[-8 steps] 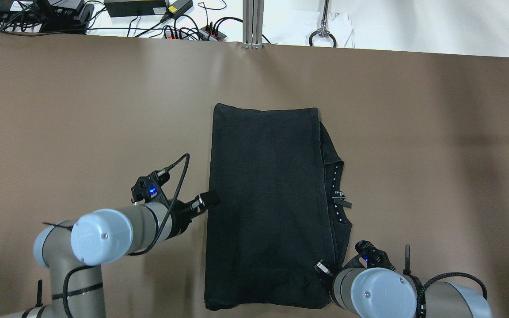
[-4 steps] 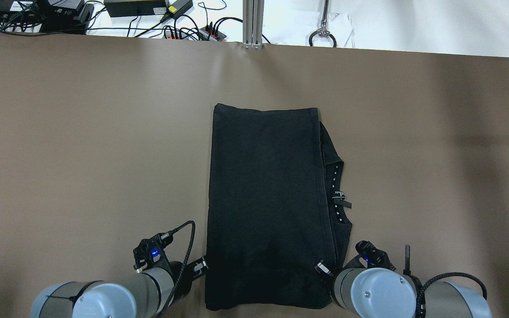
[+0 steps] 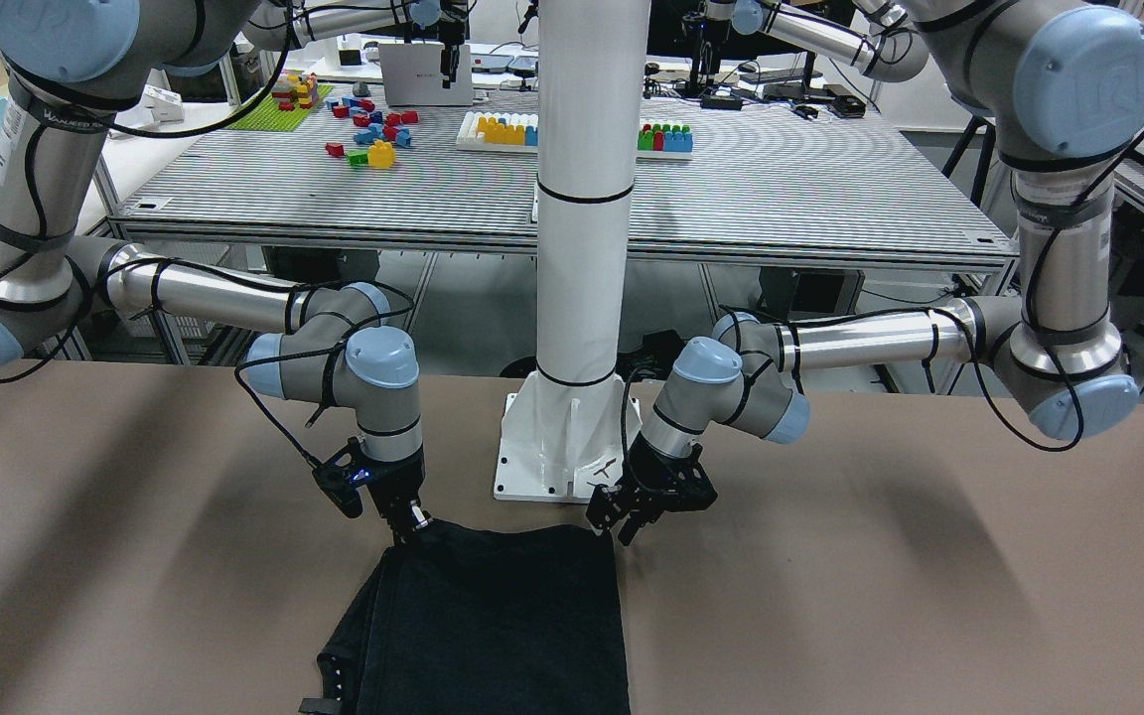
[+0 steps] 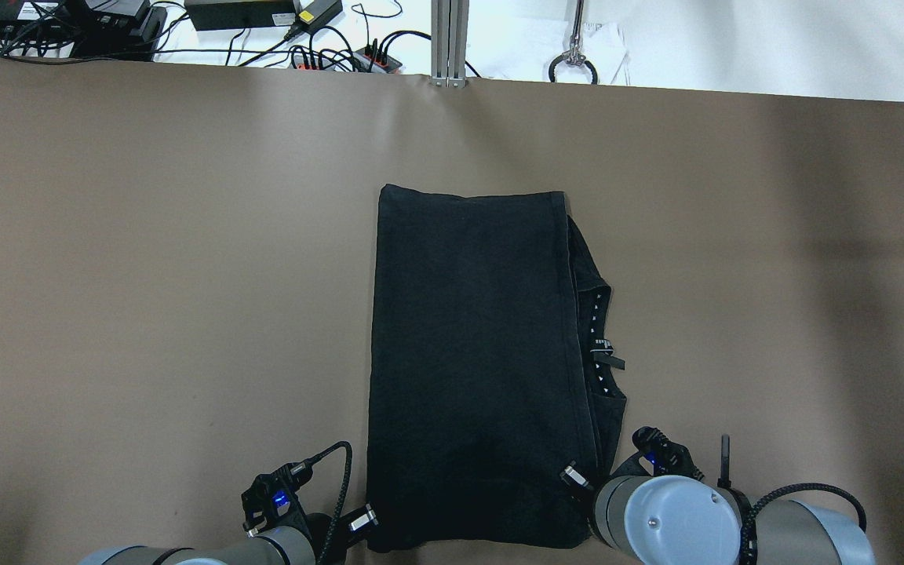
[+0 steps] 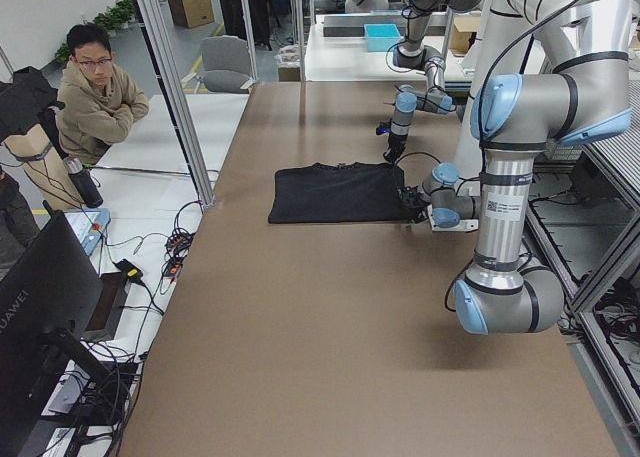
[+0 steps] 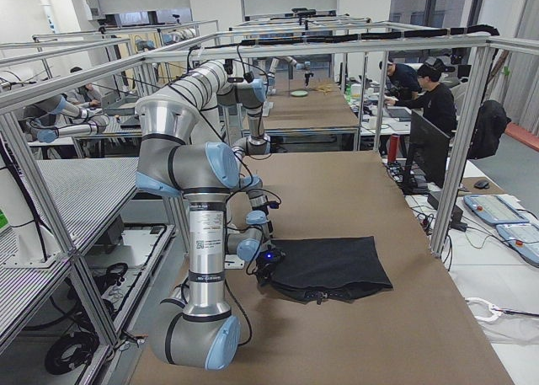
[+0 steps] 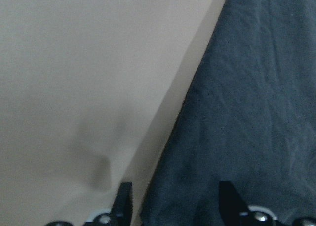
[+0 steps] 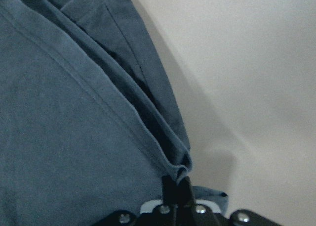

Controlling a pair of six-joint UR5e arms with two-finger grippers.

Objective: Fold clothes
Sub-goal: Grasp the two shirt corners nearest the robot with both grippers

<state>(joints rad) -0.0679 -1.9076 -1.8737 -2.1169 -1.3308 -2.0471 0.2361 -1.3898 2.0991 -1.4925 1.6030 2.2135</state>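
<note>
The dark charcoal garment [image 4: 475, 369] lies flat on the brown table [image 4: 146, 235] as a long folded rectangle, with a collar edge and small white marks showing along its right side [image 4: 599, 345]. It also shows in the front view [image 3: 502, 626]. My left gripper [image 4: 363, 518] is open at the garment's near left corner. In the left wrist view its fingertips [image 7: 124, 199] straddle the cloth edge [image 7: 247, 112]. My right gripper [image 4: 571, 475] is shut on the garment's near right corner. The right wrist view shows the folded hem [image 8: 175, 169] pinched between the shut fingers.
The white pillar's base [image 3: 557, 447] stands just behind the garment's near edge, between the two arms. Cables and power bricks [image 4: 264, 16] lie beyond the table's far edge. An operator [image 5: 95, 97] sits off the table's far side.
My left arm has drawn back along the garment's left edge, from its middle to the near left corner. The right arm and the garment have not moved.
</note>
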